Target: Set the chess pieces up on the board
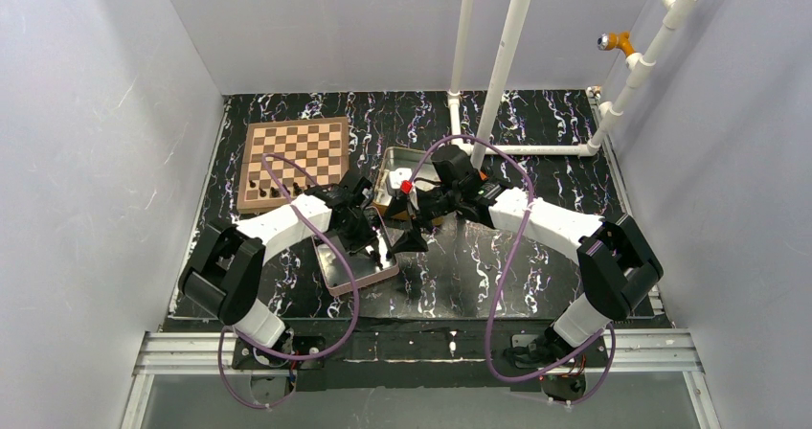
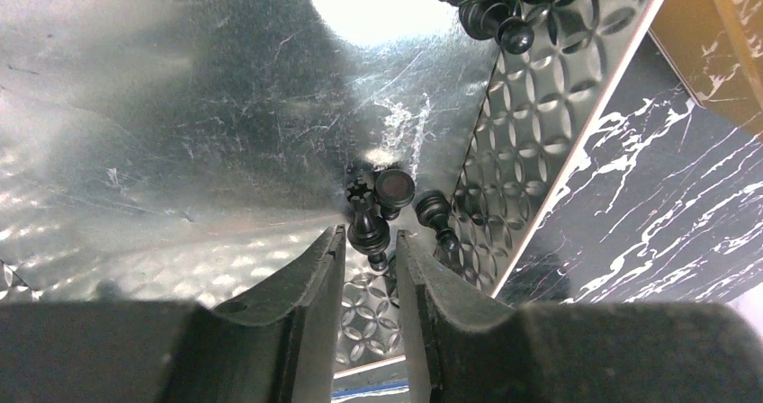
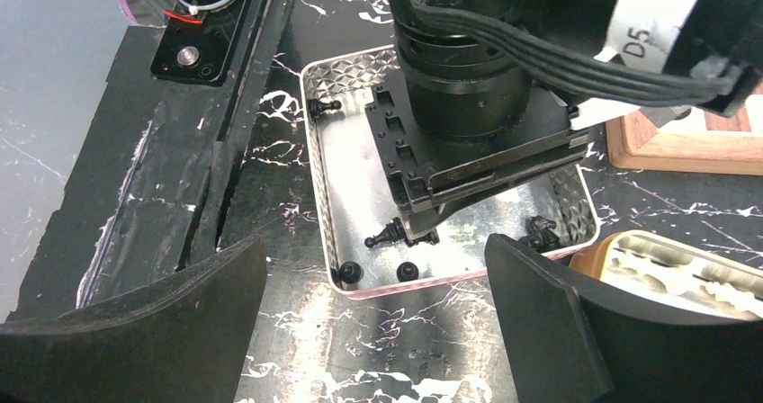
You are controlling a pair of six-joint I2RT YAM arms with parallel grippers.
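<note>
The wooden board (image 1: 292,151) lies at the back left, with a few black chess pieces (image 1: 273,191) standing on its near rows. My left gripper (image 2: 370,246) reaches into a shallow metal tin (image 1: 330,278). Its jaws stand narrowly open around the base of a black crowned piece (image 2: 368,226) lying on the tin floor. Two more pieces (image 2: 434,212) lie just beyond it, and a cluster (image 2: 495,3) lies further off. My right gripper (image 3: 378,331) is wide open and empty over the table beside the tin (image 3: 315,178). Loose pieces (image 3: 349,271) and a knight (image 3: 540,232) lie in the tin.
A second tin (image 1: 385,191) holding white pieces (image 3: 666,268) sits behind the right gripper, right of the board (image 3: 684,147). White pipes (image 1: 498,65) rise at the back right. White walls close in both sides. The two arms crowd together at the table's middle.
</note>
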